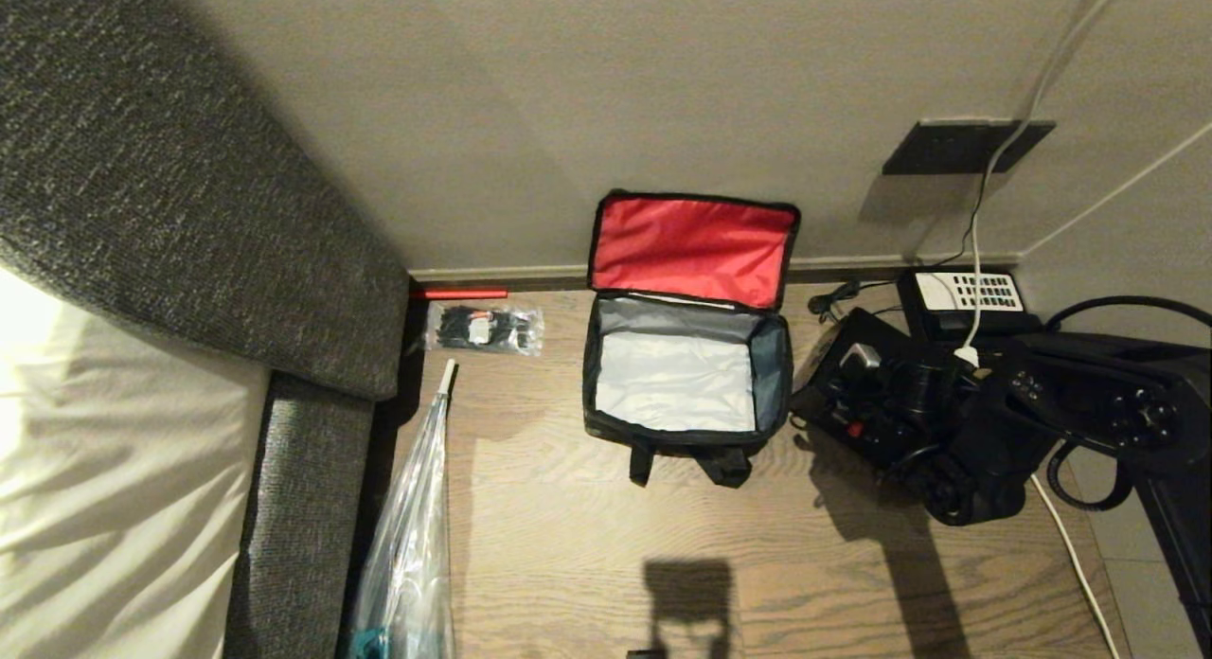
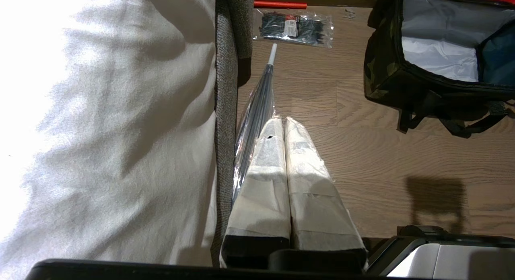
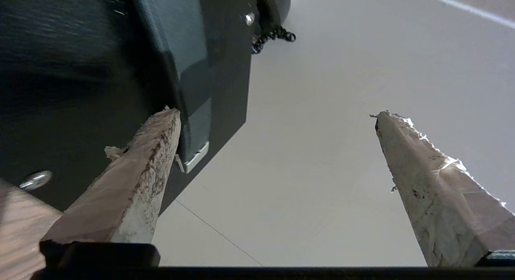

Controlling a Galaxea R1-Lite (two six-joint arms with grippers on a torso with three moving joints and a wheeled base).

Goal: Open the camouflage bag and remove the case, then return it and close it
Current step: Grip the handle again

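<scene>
The bag (image 1: pixel 684 356) stands open and empty on the floor, lid leaning against the wall. The case (image 1: pixel 857 394) lies just right of it. The right gripper (image 3: pixel 277 151), fingers wide apart, straddles the case's edge, likely to grasp it; the left gripper (image 2: pixel 285 127) is parked, fingers together.

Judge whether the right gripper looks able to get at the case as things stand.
Probably yes. The right gripper is open wide, with one fingertip close against the case, which lies right of the open camouflage bag. Nothing visible stands between them.
</scene>
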